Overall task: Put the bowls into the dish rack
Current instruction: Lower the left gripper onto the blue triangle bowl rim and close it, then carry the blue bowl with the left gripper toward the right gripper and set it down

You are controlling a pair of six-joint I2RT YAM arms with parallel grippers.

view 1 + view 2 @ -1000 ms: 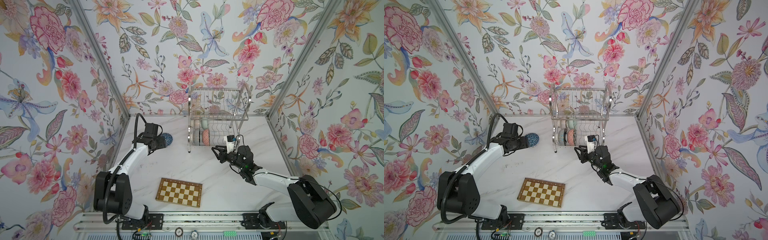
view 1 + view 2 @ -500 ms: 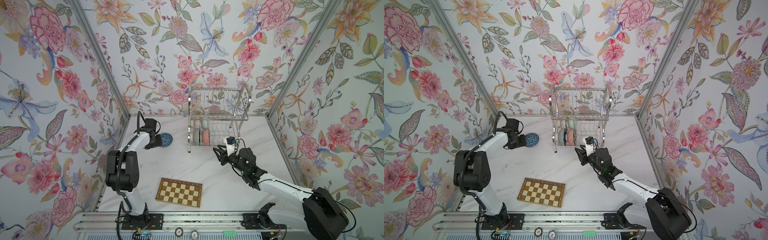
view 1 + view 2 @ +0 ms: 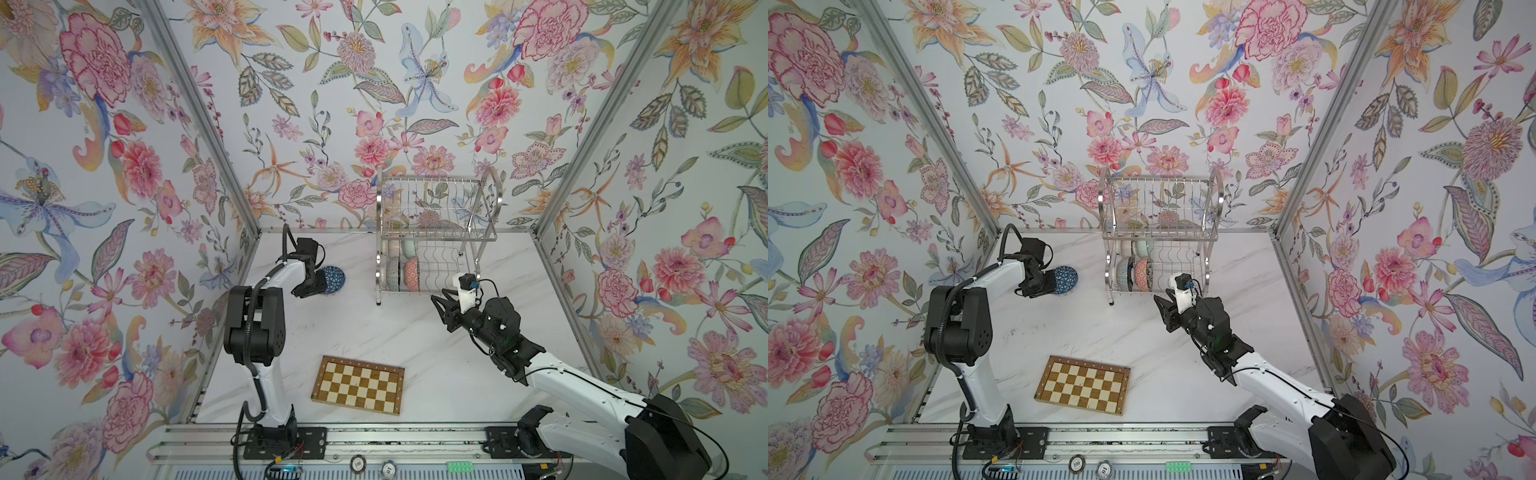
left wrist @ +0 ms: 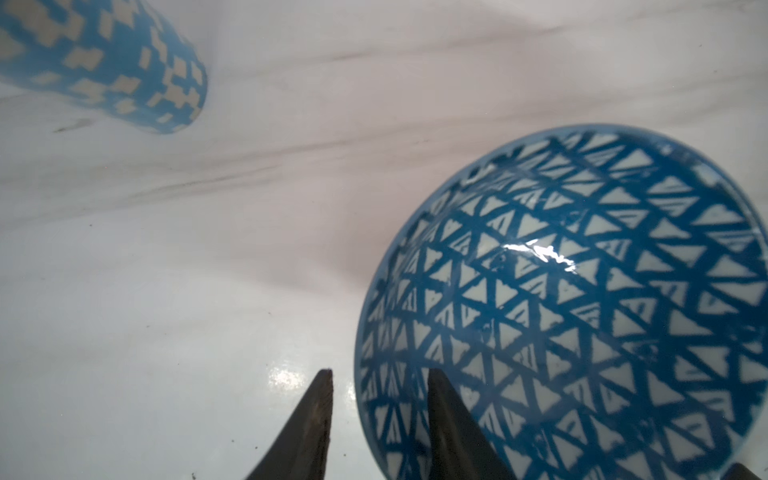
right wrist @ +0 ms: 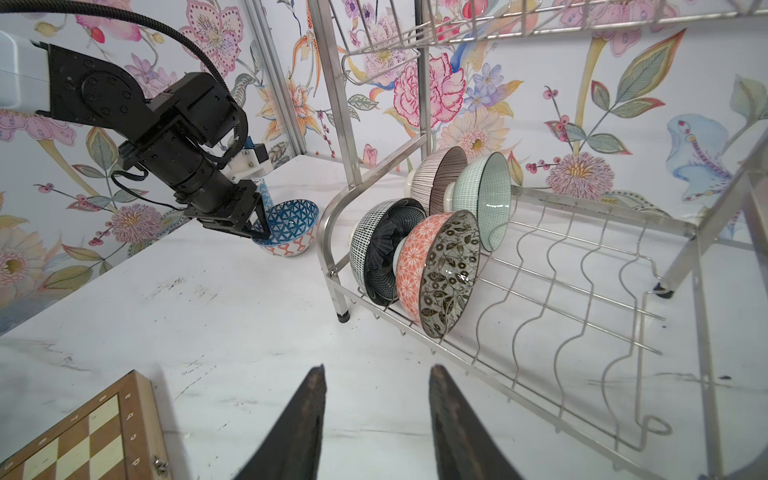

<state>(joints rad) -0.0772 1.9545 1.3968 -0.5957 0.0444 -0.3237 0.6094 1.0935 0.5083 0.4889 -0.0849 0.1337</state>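
A blue lattice bowl (image 3: 334, 279) (image 3: 1066, 279) stands upright on the white table, left of the dish rack (image 3: 436, 232) (image 3: 1158, 237). My left gripper (image 3: 320, 282) (image 3: 1052, 282) (image 4: 380, 370) straddles the bowl's (image 4: 582, 311) near rim, one finger inside and one outside. It is open, with a gap showing between the outer finger and the rim. Several bowls (image 3: 409, 270) stand on edge in the rack's lower tier: navy petal (image 5: 374, 249), floral (image 5: 449, 270), striped (image 5: 436, 174), pale green (image 5: 484, 199). My right gripper (image 3: 439, 296) (image 3: 1160, 297) (image 5: 377, 368) hangs open and empty before the rack's front.
A checkered wooden board (image 3: 358, 384) (image 3: 1084, 384) (image 5: 75, 436) lies near the table's front edge. A blue-and-cream patterned thing (image 4: 104, 62) shows beyond the bowl in the left wrist view. Floral walls enclose the table on three sides. The rack's upper tier holds nothing.
My left gripper's jaws have narrowed around the blue bowl's rim and the gripper has come down toward the table. The right gripper has drawn back slightly from the rack.
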